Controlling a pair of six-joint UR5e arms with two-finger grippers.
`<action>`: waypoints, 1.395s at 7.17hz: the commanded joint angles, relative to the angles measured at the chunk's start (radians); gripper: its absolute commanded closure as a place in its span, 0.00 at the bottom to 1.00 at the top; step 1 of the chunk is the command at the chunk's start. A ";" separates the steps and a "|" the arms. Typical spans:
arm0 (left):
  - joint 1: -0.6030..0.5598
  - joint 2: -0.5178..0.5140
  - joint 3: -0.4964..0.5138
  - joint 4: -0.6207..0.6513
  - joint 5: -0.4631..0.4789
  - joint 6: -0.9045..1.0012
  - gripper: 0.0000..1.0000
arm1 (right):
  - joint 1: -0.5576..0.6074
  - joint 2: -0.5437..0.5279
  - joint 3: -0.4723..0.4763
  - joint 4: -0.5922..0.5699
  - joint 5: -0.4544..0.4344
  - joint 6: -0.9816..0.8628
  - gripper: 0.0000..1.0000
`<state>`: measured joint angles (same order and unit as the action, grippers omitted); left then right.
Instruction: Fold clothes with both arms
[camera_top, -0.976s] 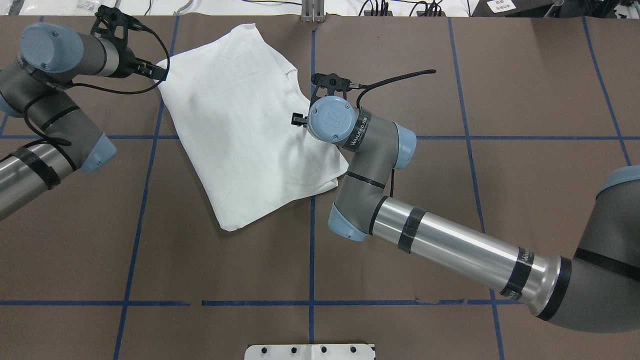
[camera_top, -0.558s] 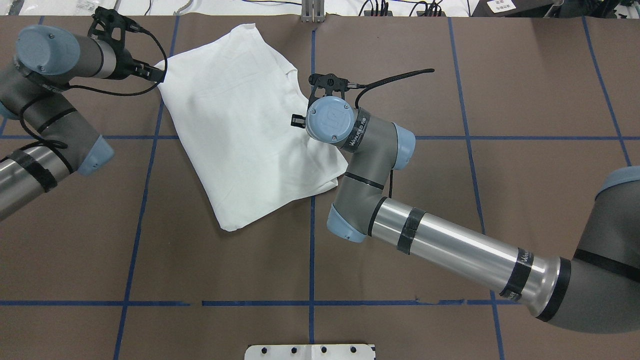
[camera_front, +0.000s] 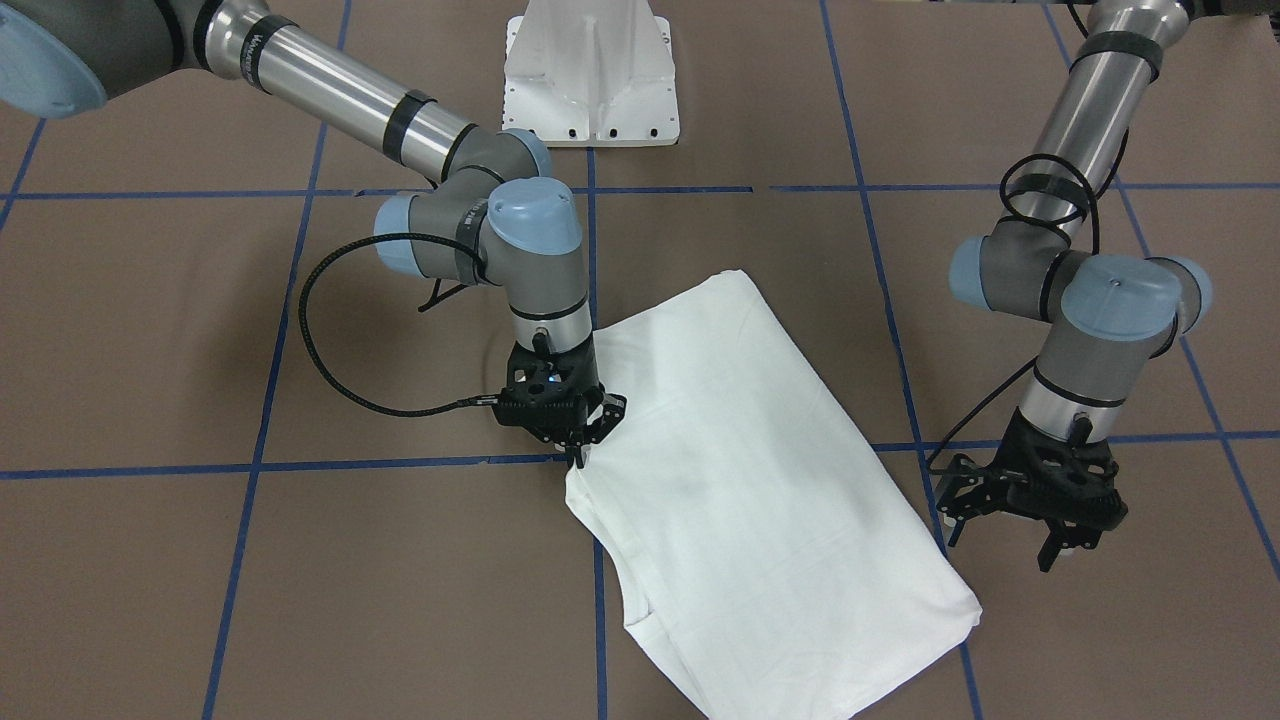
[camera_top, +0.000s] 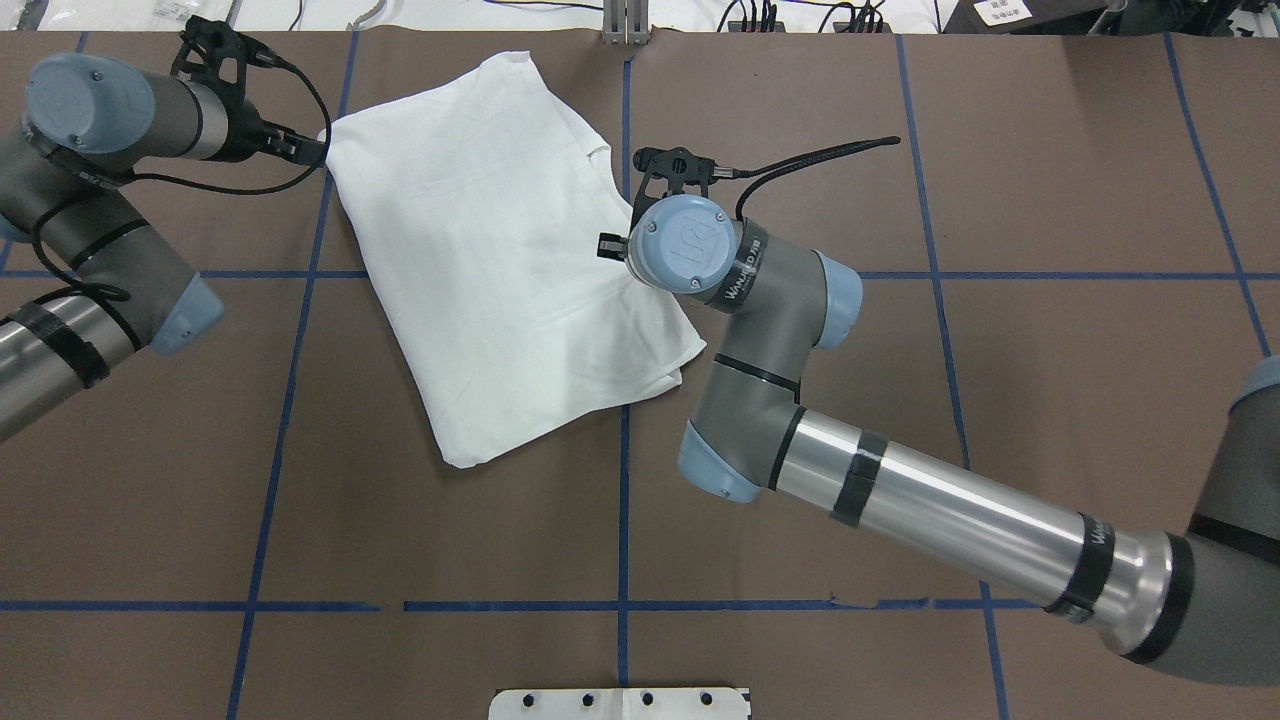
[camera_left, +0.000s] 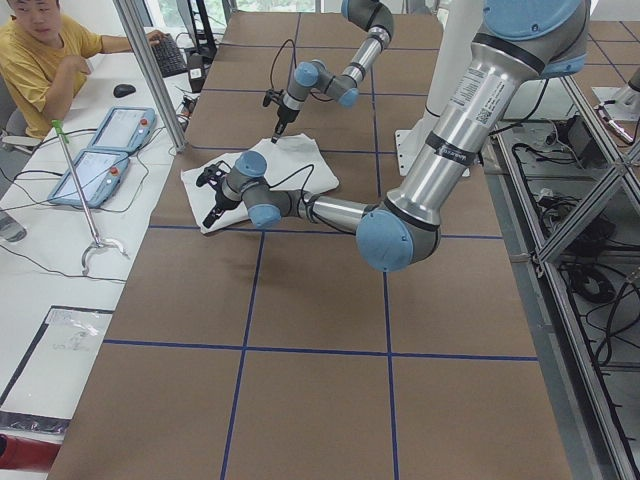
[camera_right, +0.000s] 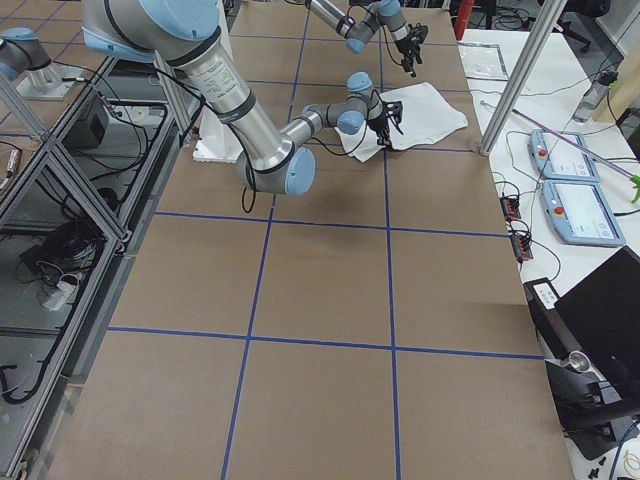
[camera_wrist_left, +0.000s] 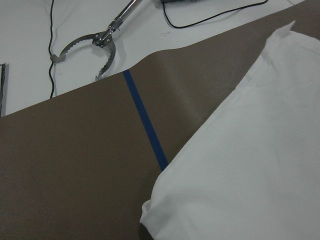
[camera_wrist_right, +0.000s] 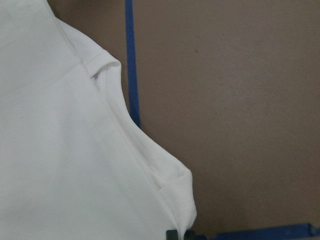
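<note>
Overhead exterior showed you the T-shirt (camera_top: 500, 260) lying folded, plain side up, toward 11 o'clock on the brown table (camera_top: 1000, 400). At its 3 o'clock edge the right gripper (camera_front: 577, 455) had its jaws pinched together on the T-shirt. At its 10 o'clock corner the left gripper (camera_front: 998, 548) hung just beside it, jaws spread apart.

Folded white T-shirt (camera_front: 760, 500) lies flat, askew, right gripper (camera_front: 579, 457) pinching its edge.

Robotics lab, with teach pendants (camera_left: 122, 128) and aluminium framing (camera_left: 148, 65).
</note>
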<state>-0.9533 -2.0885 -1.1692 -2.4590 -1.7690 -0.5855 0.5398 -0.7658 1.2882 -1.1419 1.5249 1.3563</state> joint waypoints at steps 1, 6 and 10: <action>0.001 0.005 -0.007 0.000 -0.001 0.001 0.00 | -0.081 -0.261 0.396 -0.134 -0.035 0.021 1.00; 0.010 0.019 -0.056 0.000 -0.041 0.000 0.00 | -0.181 -0.449 0.572 -0.170 -0.147 0.064 0.01; 0.121 0.146 -0.362 0.017 -0.181 -0.331 0.00 | -0.156 -0.478 0.696 -0.161 -0.056 0.049 0.00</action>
<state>-0.9032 -1.9967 -1.4163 -2.4461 -1.9398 -0.7971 0.3737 -1.2228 1.9459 -1.3102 1.4300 1.4074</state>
